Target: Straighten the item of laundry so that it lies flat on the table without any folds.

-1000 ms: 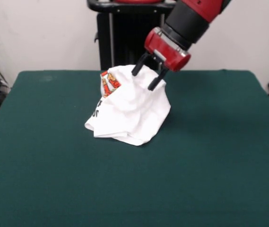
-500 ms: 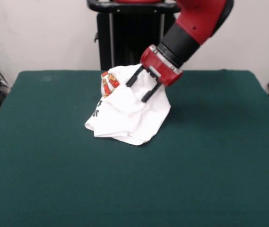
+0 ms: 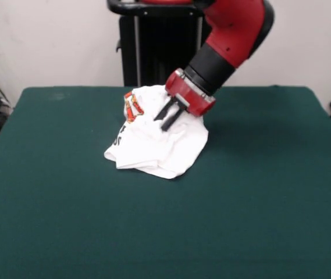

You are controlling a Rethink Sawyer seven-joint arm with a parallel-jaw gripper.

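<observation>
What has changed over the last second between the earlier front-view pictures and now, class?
The gripper has come down and toward the picture's left, into the top of the shirt, and its fingers have drawn closer together; whether they pinch cloth cannot be told. The shirt's peak looks pressed slightly lower. The crumpled heap otherwise stays in the same spot on the table.

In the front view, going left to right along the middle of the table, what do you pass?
Bare green table → crumpled white T-shirt → the robot's hand, pressed into the shirt's upper right part → bare table again out to the right edge.
</observation>
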